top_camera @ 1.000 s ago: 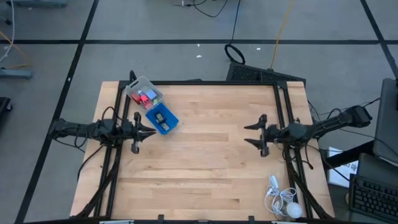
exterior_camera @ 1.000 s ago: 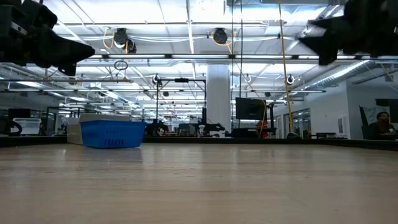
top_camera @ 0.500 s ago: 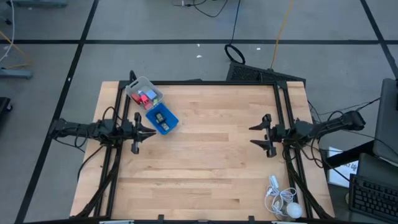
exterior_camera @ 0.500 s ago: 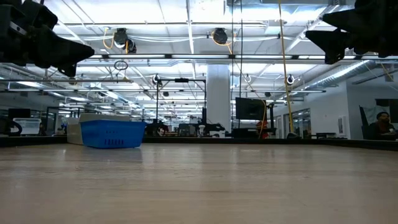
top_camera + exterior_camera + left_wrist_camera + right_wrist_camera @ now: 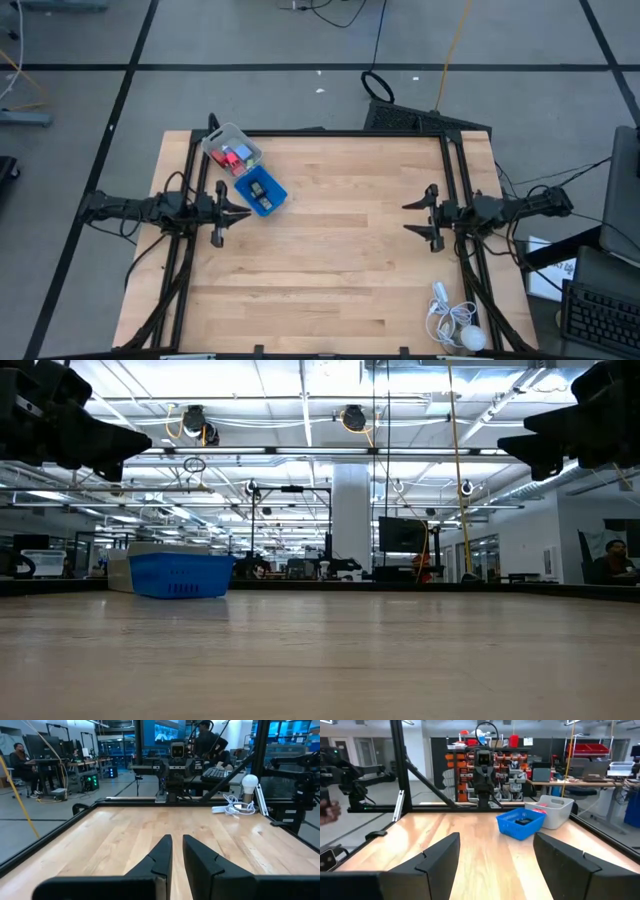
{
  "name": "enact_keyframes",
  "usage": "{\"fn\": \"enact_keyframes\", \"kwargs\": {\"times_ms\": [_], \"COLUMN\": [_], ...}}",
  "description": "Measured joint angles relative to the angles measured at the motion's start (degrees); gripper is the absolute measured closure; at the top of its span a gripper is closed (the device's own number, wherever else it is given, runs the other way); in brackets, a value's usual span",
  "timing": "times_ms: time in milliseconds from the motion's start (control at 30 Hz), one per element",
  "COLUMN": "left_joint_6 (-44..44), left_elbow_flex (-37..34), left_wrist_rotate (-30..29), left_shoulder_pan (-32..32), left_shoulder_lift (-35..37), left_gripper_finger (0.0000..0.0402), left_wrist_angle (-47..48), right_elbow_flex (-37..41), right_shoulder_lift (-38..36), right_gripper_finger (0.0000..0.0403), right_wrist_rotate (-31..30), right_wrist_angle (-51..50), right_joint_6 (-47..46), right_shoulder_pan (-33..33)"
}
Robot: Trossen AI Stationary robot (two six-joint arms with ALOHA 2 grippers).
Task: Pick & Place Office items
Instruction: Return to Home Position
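Blue tray [image 5: 283, 196] and pale bin [image 5: 218, 138] sit touching each other just ahead of the left claw [image 5: 238, 209] and off to one side of it; the office items [image 5: 259, 190] lie inside them, dark pieces in the tray, red ones in the bin; none shows loose on the wooden table [image 5: 330, 270]. That claw hovers above the table's edge with its fingers [image 5: 161, 857] drawn almost together on nothing; the right claw [image 5: 406, 218] hangs at the opposite edge, well apart from both containers, fingers spread wide and empty. Sorting looks finished, and what remains seems to be parking the arms. The hazard is mostly on the left: the tray stands so near that claw that a low or sideways swing could clip its rim and shove or tip it, spilling pieces; on the right, the white corded gadget [image 5: 455, 325] lies near the arm's base, and a loose loop of cord might snag.
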State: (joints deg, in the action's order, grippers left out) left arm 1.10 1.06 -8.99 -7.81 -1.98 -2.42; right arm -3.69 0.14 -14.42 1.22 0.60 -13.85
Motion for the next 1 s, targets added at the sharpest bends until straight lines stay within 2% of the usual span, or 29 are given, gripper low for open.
{"fn": "enact_keyframes", "kwargs": {"times_ms": [500,700,1000], "left_joint_6": [0.1,0.1,0.1], "left_elbow_flex": [0.0,0.0,0.0], "left_wrist_rotate": [0.0,0.0,0.0], "left_shoulder_pan": [0.0,0.0,0.0], "left_shoulder_lift": [0.0,0.0,0.0], "left_gripper_finger": [0.0355,0.0355,0.0355], "left_wrist_angle": [-0.7,-0.7,-0.8], "right_elbow_flex": [1.3,2.8,2.9], "right_shoulder_lift": [0.5,0.5,0.5], "right_gripper_finger": [0.0156,0.0156,0.0156], "right_wrist_rotate": [1.1,1.0,1.0], "right_wrist_angle": [2.0,2.1,3.7], "right_joint_6": [1.4,7.9,7.7], "right_shoulder_pan": [0.0,0.0,0.0]}}
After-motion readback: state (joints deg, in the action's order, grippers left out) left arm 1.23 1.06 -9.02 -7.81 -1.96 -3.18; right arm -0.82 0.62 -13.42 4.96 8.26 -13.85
